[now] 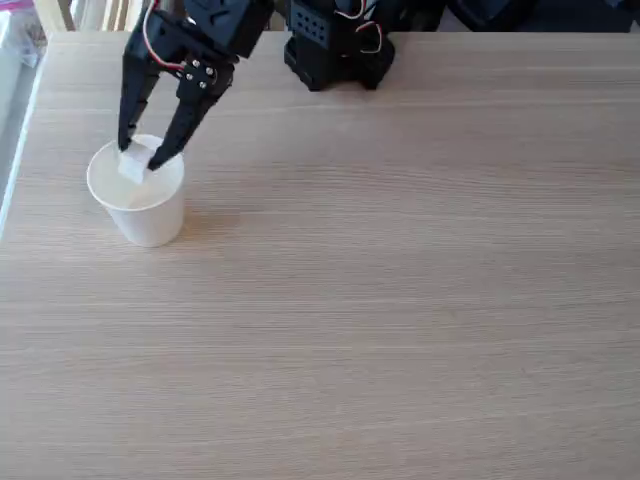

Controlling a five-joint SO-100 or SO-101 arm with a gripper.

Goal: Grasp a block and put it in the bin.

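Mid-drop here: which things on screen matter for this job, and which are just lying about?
Belongs to the job:
- block, held between the end effector fingertips over the cup mouth
- paper cup, standing upright on the table

Just there:
- wooden table
- arm's black base at the far edge

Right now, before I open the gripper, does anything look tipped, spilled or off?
Nothing stands out. The cup stands upright on the table, and the gripper holds the block over the cup's mouth, just inside its rim.

Fixed cam, high at front, looking down across worktop toward arm base at far edge.
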